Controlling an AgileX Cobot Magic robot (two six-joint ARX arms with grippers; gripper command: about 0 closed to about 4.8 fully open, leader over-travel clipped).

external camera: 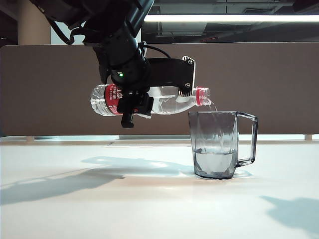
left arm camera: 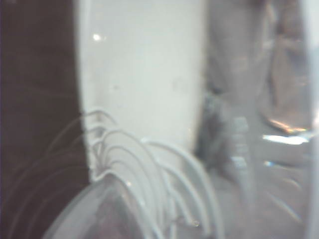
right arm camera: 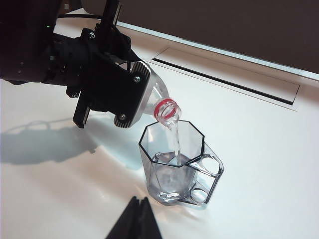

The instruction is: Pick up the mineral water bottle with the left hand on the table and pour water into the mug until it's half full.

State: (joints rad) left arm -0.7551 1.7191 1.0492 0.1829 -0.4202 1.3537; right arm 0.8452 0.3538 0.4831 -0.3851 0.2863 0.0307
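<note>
Nearest to us, at the front edge of the right wrist view, we see the right gripper, its two dark fingertips pressed together with nothing between them, hanging above the white table. Farther in, right of centre, the mug stands upright on the table, handle to the right, with water filling roughly its lower part. Above it and to the left, we find the mineral water bottle held in the air, its long axis nearly level, base to the left, open red-ringed mouth to the right and tipped slightly down over the mug's left rim. A thin stream of water falls from the mouth into the mug. Our left hand clamps around the bottle's middle beside the red label. The left wrist view is blurred, showing the bottle's clear ribs.
</note>
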